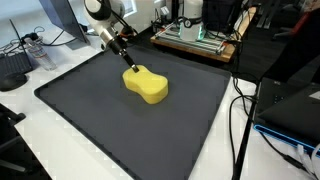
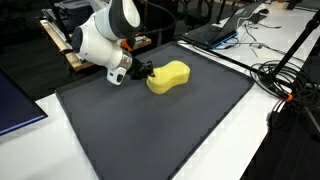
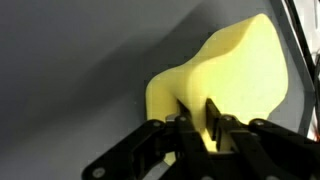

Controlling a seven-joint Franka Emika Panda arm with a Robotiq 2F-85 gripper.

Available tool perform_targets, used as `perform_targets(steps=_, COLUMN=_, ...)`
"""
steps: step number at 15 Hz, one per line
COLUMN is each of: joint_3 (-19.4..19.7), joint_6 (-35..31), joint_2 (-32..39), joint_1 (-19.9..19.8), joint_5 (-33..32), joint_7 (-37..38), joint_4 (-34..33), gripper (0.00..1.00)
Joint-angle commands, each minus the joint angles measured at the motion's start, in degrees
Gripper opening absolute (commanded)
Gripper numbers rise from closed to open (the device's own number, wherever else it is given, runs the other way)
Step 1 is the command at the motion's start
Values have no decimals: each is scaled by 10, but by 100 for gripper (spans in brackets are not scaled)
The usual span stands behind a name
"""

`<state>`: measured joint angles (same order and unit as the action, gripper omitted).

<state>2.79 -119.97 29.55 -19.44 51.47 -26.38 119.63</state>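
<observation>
We see the end effector [image 3: 198, 112] pinching the sponge [image 3: 235, 70] by its near tip; the sponge stretches lengthwise straight away from it.

The arm [image 2: 104, 36] reaches forward and bends down at the wrist [image 2: 119, 70], so that the gripper [image 3: 198, 110] points downward at a slant. In both exterior views the gripper [image 1: 127, 64] sits low, close to the surface beneath it. In the wrist view, the two fingers [image 3: 186, 115] stand close together and parallel. The narrow gap between the jaws is filled by an edge of the sponge [image 3: 240, 70], which both fingers touch. The finger linkages spread outward behind the jaws.
</observation>
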Motion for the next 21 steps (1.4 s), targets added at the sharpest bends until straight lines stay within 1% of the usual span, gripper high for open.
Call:
perform_targets(steps=1, joint_3=11, joint_6=-2, joint_2=-9, joint_1=8, joint_5=11, joint_7=-11, joint_4=5, gripper=51)
perform_targets(steps=5, joint_3=20, joint_6=-3, joint_2=-22, joint_1=12, joint_5=-5, joint_7=-1, joint_4=14, gripper=79)
perform_targets(steps=7, joint_3=26, joint_6=2, joint_2=-31, joint_1=12, joint_5=-17, joint_7=-1, joint_4=19, gripper=92)
perform_targets(steps=8, joint_3=32, joint_6=-5, joint_2=-37, joint_1=16, joint_5=-24, joint_7=12, joint_4=24, gripper=98)
perform_targets(steps=11, joint_3=45, joint_6=-6, joint_2=-54, joint_1=17, joint_5=-47, joint_7=16, joint_4=32, gripper=100)
perform_targets(steps=14, joint_3=56, joint_6=12, joint_2=-66, joint_1=4, joint_5=-61, joint_7=11, joint_4=30, gripper=100)
perform_targets(steps=18, joint_3=77, joint_6=22, joint_2=-104, joint_1=7, joint_5=-85, joint_7=48, joint_4=42, gripper=100)
perform_targets(steps=21, joint_3=82, joint_6=21, joint_2=-158, joint_1=28, joint_5=-132, joint_7=99, joint_4=63, gripper=100)
